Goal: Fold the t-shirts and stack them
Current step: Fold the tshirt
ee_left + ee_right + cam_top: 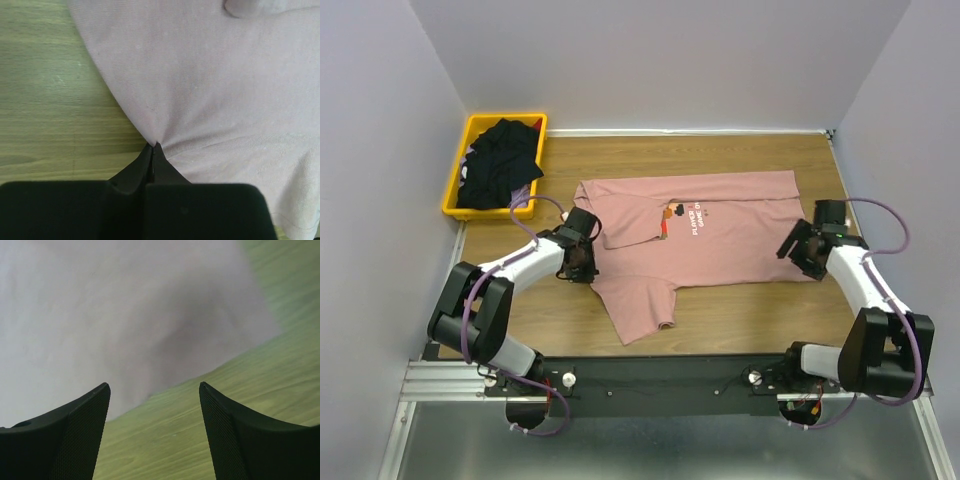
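Observation:
A dusty pink t-shirt [720,240] lies spread on the wooden table, its printed chest up, one sleeve folded over near the collar and the other pointing toward the near edge. My left gripper [582,264] is at the shirt's left edge. In the left wrist view it [153,146] is shut on a pinch of the pink cloth [225,90], which puckers at the fingertips. My right gripper [797,247] is at the shirt's right edge. In the blurred right wrist view it [154,387] is open just off the hem [100,315], holding nothing. Black t-shirts [500,160] are heaped in a bin.
The yellow bin [455,192] with the black t-shirts stands at the back left corner of the table. Grey walls close in the table on the left, back and right. Bare wood [750,320] shows between the pink shirt and the arm bases.

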Tool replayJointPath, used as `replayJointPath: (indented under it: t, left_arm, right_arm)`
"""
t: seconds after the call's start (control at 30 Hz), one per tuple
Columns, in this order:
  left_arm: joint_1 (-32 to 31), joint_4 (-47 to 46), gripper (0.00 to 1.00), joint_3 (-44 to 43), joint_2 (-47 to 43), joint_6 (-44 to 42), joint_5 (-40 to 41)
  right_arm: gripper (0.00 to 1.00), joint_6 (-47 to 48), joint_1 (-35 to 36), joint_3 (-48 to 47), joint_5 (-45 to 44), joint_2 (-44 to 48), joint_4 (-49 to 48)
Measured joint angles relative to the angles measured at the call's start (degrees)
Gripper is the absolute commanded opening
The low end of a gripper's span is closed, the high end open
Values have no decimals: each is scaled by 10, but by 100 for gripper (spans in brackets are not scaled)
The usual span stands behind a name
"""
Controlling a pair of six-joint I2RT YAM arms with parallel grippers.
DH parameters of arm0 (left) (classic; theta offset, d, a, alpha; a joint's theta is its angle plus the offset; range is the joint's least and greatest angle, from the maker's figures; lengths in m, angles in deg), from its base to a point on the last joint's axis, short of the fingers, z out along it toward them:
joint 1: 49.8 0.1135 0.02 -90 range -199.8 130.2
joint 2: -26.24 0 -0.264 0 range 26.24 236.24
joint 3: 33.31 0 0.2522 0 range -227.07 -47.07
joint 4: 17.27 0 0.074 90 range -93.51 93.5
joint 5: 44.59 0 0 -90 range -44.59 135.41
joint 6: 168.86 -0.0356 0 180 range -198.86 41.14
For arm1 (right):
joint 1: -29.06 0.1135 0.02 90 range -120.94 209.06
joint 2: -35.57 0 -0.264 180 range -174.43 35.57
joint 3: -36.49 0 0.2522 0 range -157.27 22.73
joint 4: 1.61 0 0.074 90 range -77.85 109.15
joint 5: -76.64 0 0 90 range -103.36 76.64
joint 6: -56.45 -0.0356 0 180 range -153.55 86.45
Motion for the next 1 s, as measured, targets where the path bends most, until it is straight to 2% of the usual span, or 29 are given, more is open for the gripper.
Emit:
replayJointPath:
  t: [0.1,0.23,0.43,0.83,1.0]
  left_arm:
    - [18,0,0,0,-1,-9,-2]
    - [38,-2,0,2,-2,-24,-5]
    - [67,-13,0,23,-24,-49,-6]
    - [83,-15,0,27,-40,-71,-20]
    - [83,-15,0,27,-47,-75,-21]
  right_arm:
    - [77,-7,-81,0,6,0,2]
    - [58,-23,-128,3,7,-5,3]
    - [52,-50,-194,19,8,-24,3]
    - [47,-64,-210,33,8,-58,7]
    - [46,-81,-210,25,7,-78,38]
